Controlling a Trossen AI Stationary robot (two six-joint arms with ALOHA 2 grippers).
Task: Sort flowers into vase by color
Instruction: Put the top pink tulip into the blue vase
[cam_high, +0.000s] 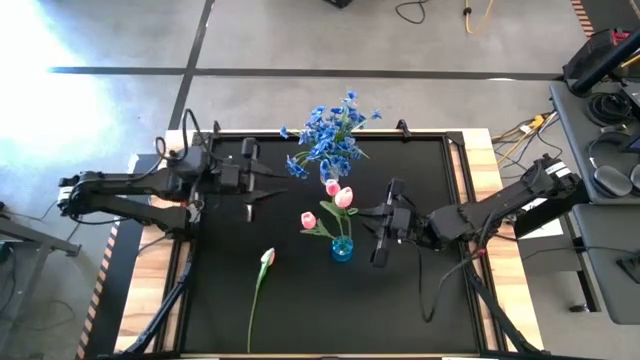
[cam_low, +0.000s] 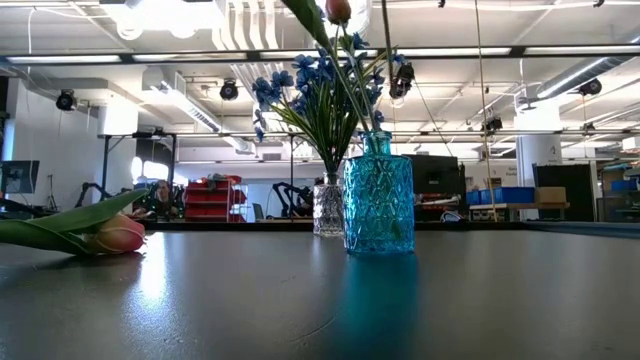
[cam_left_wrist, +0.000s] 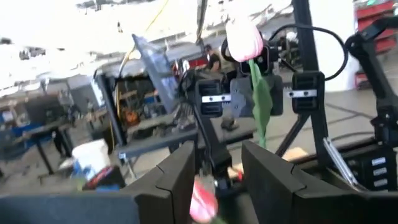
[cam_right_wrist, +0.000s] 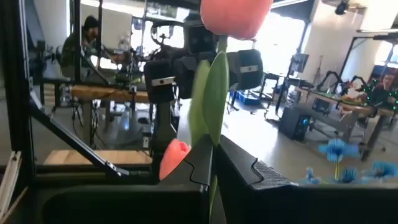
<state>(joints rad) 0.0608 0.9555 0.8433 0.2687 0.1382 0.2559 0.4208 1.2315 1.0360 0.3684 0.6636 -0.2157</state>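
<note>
Tulips (cam_high: 338, 195) are standing in the blue vase (cam_high: 342, 247) at frame centre, my right jaws (cam_high: 383, 236) pinching one stem. My left jaws (cam_high: 262, 185), partly parted, are hovering centre-left. Tugging sideways risks toppling the vase.

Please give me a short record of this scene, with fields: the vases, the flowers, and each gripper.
blue vase: near table centre, holds three pink tulips
clear vase: behind the blue vase, holds the blue flowers
loose tulip: lying flat on the black table, in front of the left arm
left gripper: open, empty, left of the vases
right gripper: shut, close beside the blue vase, tulip stem at its fingers; a grip cannot be confirmed
</note>
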